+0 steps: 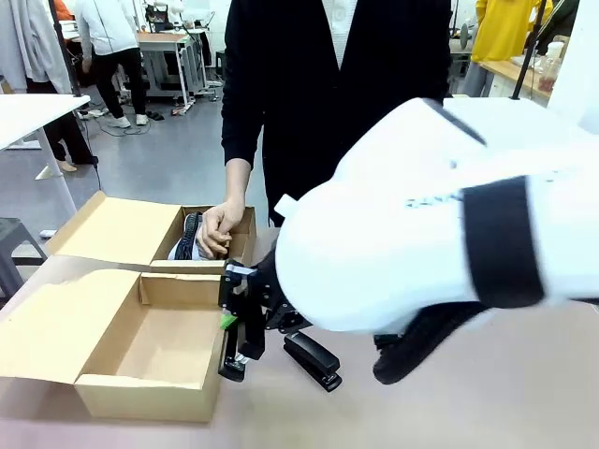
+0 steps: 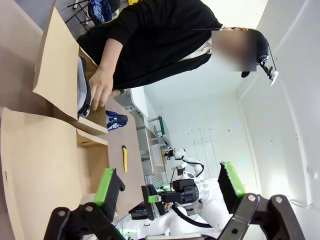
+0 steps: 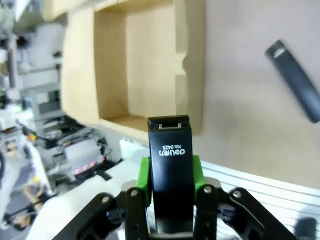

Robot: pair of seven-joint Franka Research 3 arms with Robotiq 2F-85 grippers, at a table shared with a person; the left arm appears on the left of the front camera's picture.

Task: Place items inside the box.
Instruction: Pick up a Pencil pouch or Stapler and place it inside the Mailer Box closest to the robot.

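Note:
My right gripper [image 1: 236, 337] is shut on a black stapler [image 3: 170, 145], which hangs upright just over the right-hand wall of the near open cardboard box [image 1: 150, 360]. The same gripper [image 3: 170, 171] clamps it between its green pads. A second black stapler-shaped thing [image 1: 314, 360] lies on the table beside it. The person's hand [image 1: 220, 229] presses a grey and dark pouch [image 1: 190, 238] into the far box [image 1: 245, 229]. A navy pouch [image 2: 116, 121] and a small yellow utility knife [image 2: 124, 158] lie on the table. My left gripper [image 2: 169, 182] stands open, holding nothing.
The near box's flap [image 1: 56, 318] lies spread out to the left, and the far box's lid [image 1: 117, 229] folds back. My bulky white right arm [image 1: 440, 215] fills the right half of the front view. The person stands at the far edge.

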